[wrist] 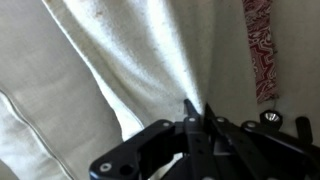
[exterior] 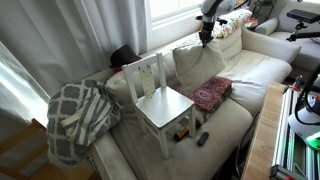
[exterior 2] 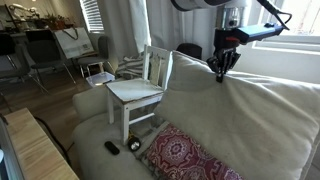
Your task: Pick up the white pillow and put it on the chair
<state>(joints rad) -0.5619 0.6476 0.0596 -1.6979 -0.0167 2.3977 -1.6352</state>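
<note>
Scanning all 3 views now: no text, label, brand, number or sign can be read anywhere.

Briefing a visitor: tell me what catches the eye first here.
A small white chair stands right on the sofa, mid-frame. Beside it, the robot's hand pinches the top edge of the white pillow. A red patterned cushion lies in front.
</note>
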